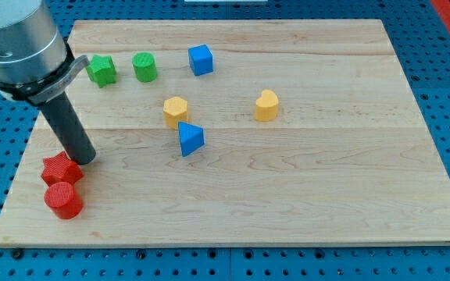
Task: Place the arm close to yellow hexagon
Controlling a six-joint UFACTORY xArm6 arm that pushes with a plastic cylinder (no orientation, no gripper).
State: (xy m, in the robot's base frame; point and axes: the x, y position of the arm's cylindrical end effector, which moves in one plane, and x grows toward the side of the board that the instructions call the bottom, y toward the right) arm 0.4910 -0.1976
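The yellow hexagon (175, 110) sits on the wooden board (319, 179) a little left of the middle. My tip (84, 159) rests on the board at the view's left, well to the left of the hexagon and below it. It stands right beside the upper right edge of a red star-shaped block (60, 169). A blue triangle (190, 139) lies just below the hexagon. A yellow heart-shaped block (266, 105) lies to the hexagon's right.
A red cylinder (63, 200) sits below the red star. A green star-shaped block (101, 70), a green cylinder (144, 67) and a blue cube (200, 59) line the view's top. Blue pegboard surrounds the board.
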